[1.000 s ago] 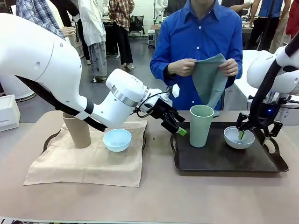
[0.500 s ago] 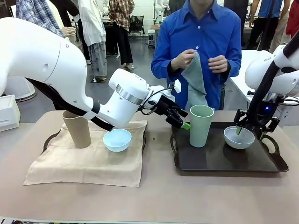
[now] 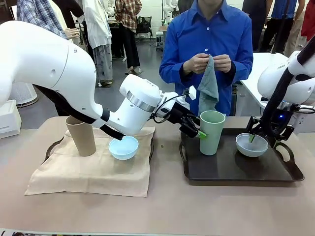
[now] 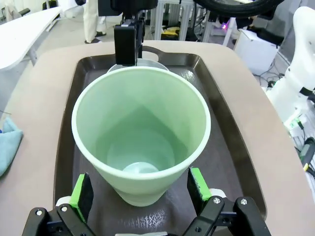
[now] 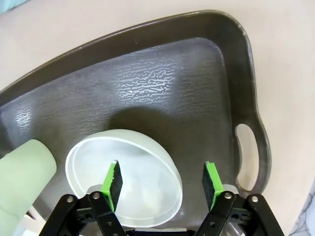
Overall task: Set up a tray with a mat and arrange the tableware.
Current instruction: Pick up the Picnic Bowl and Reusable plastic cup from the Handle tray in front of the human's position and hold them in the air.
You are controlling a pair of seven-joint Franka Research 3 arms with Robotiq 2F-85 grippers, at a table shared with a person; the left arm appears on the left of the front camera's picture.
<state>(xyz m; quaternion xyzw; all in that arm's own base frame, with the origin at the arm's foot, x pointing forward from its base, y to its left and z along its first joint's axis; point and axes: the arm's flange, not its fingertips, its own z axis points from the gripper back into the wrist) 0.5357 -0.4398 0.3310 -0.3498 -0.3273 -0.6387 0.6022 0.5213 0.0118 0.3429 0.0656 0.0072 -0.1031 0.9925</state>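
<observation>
Fingers of the left gripper (image 4: 139,181) stand spread on either side of the tall pale green plastic cup (image 4: 140,123), near its wall but not gripping. The right gripper (image 5: 162,173) is likewise released, one finger inside the small round white bowl (image 5: 138,157), the other outside its rim. Both pieces stand on the bare dark brown tray (image 4: 221,147) on the tabletop (image 3: 162,211). The person's hands (image 3: 197,64) hold a grey-green cloth (image 3: 208,88) beyond it, so the step looks like clearing this tray for its mat: squeeze, then lift straight up.

Count: two cups, with the tan cup (image 3: 81,136); two bowls, with the light blue bowl (image 3: 123,146); two trays, the second tray (image 3: 51,149) under a beige cloth mat (image 3: 98,169).
</observation>
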